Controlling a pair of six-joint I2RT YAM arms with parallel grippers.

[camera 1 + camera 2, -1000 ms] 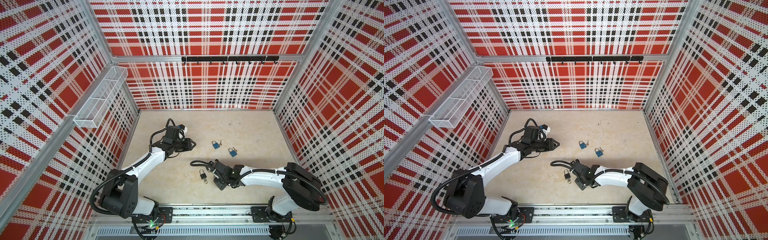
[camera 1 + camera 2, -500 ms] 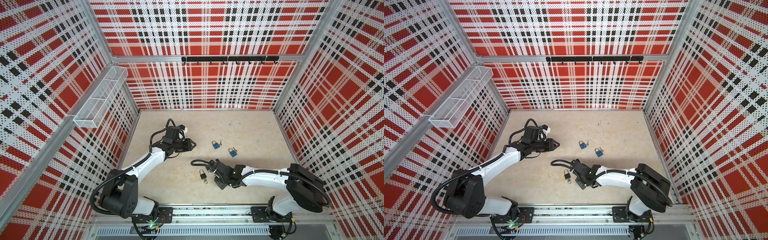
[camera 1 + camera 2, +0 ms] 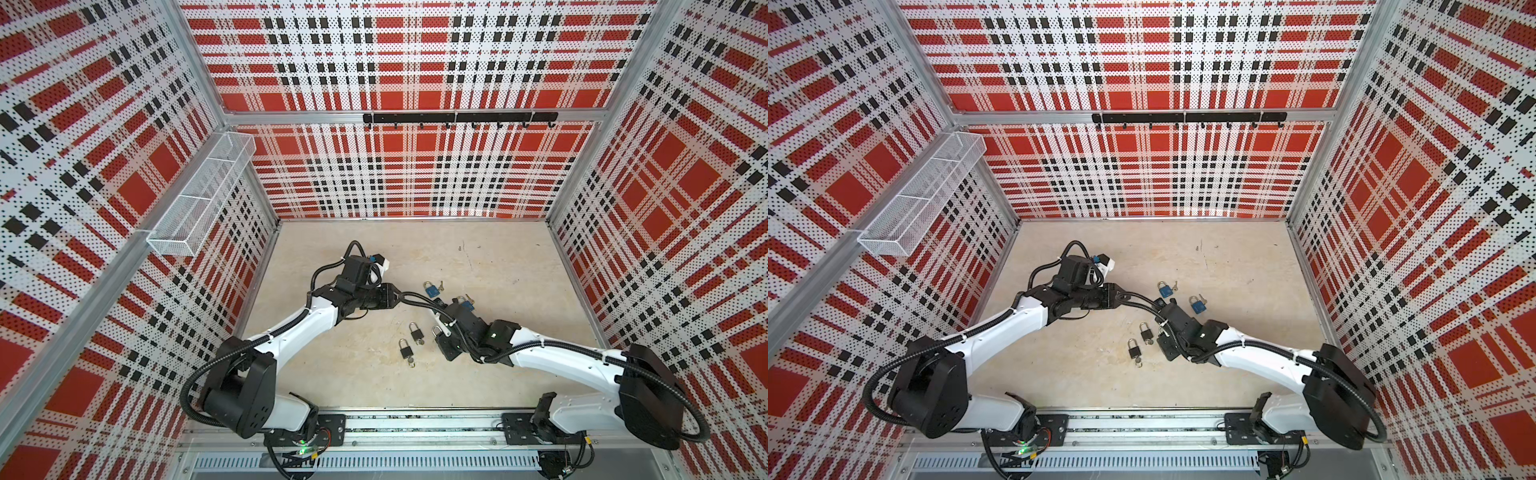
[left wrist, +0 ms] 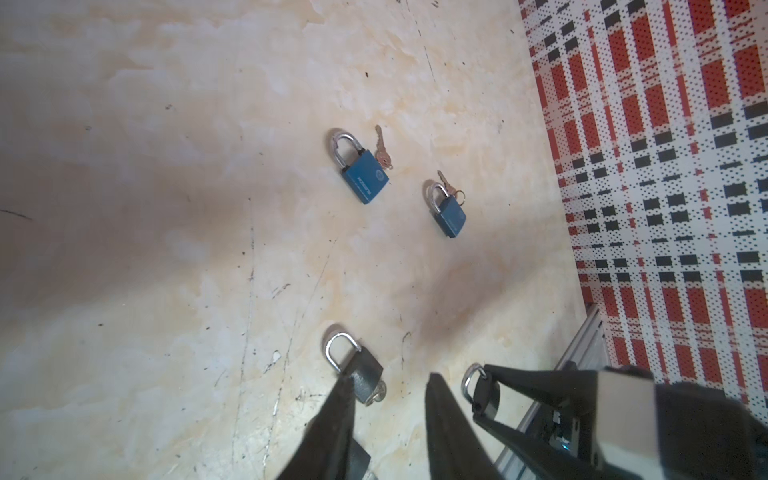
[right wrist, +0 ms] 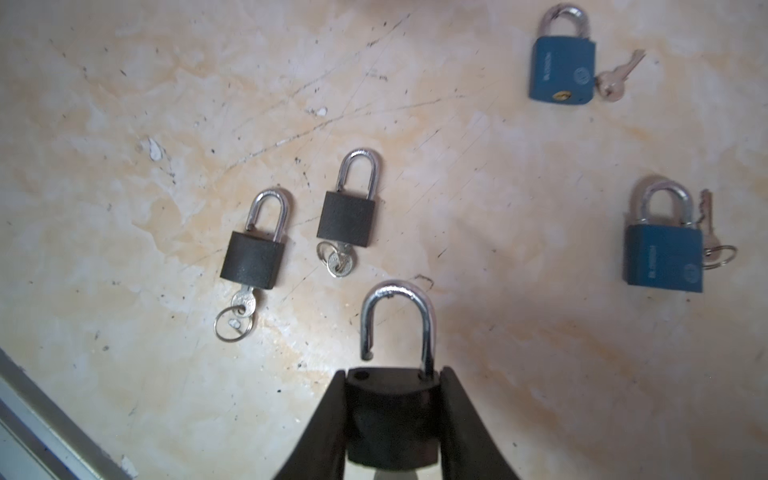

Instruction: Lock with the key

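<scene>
My right gripper [image 5: 392,374] is clamping the black padlock [image 5: 392,419], shackle open; my left gripper [image 4: 388,377] is hovering near that padlock, jaws narrowly apart, holding nothing.

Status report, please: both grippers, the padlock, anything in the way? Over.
Right gripper shut on black padlock, shackle open. Left gripper open, empty. Two other black padlocks lie ahead, not touching.

Robot laboratory test cell
Perforated plaid panels [image 3: 395,187] in aluminium framing [image 3: 291,117] enclose a beige counter [image 3: 353,382]; left arm [image 3: 291,332] and right arm [image 3: 561,361] mount on a front rail [image 3: 424,426]; hook bar [image 3: 457,117] and wire basket [image 3: 199,199] hang above.
</scene>
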